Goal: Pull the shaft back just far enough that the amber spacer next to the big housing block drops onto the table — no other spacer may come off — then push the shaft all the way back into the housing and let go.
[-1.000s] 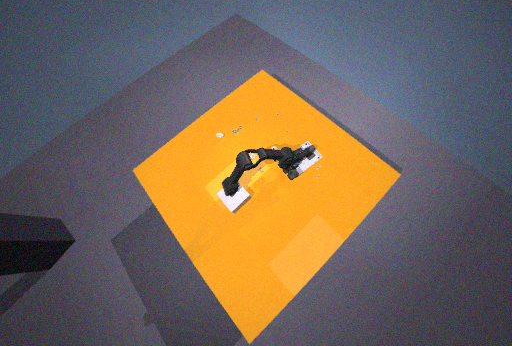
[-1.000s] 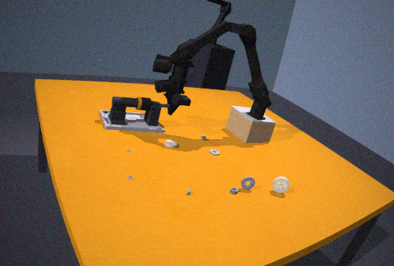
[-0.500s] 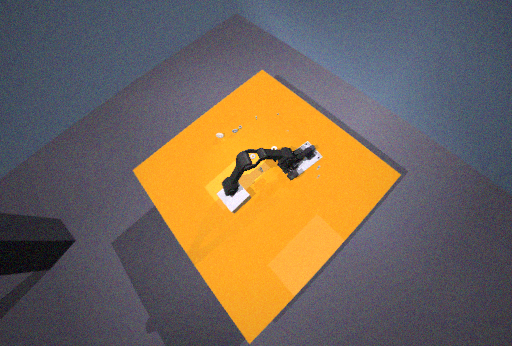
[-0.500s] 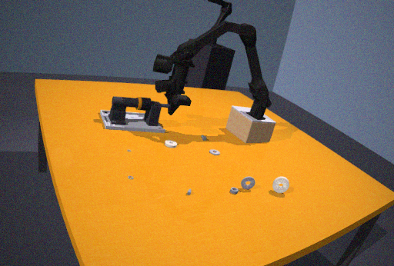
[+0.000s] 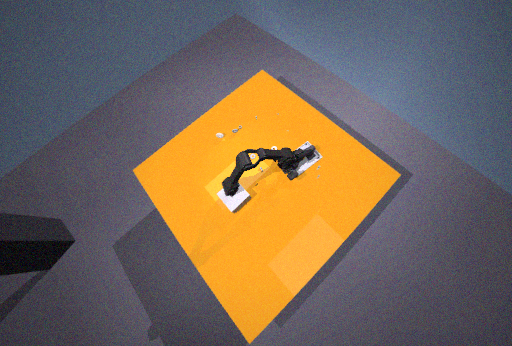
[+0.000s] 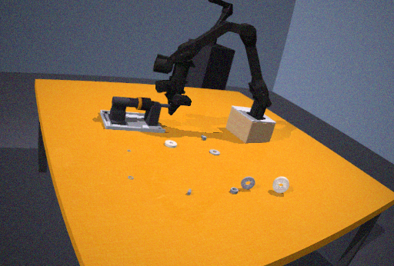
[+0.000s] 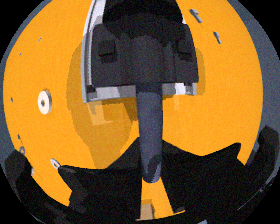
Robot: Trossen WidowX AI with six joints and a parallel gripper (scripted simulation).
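Note:
My gripper [image 6: 172, 108] [image 7: 145, 140] is shut on the outer end of the dark shaft [image 6: 165, 105] [image 7: 149, 120], which runs into the smaller dark support block [image 6: 153, 114] [image 7: 141, 65]. The big dark housing block [image 6: 118, 112] stands at the far left end of the pale base plate [image 6: 131, 128] [image 7: 85, 65]. The amber spacer [image 6: 139, 103] is still up in line with the shaft, beside the housing's dark barrel. Dark parts fill the space between it and the support block; single spacers there cannot be told apart. The wrist view does not show the amber spacer.
The arm stands on a pale box [image 6: 240, 124] [image 5: 233, 202]. A white ring [image 6: 171, 144] [image 7: 44, 102] and a grey washer [image 6: 215, 151] lie near the plate. A grey ring [image 6: 248, 177], a white wheel [image 6: 276, 184] and small parts lie toward the table's near edge.

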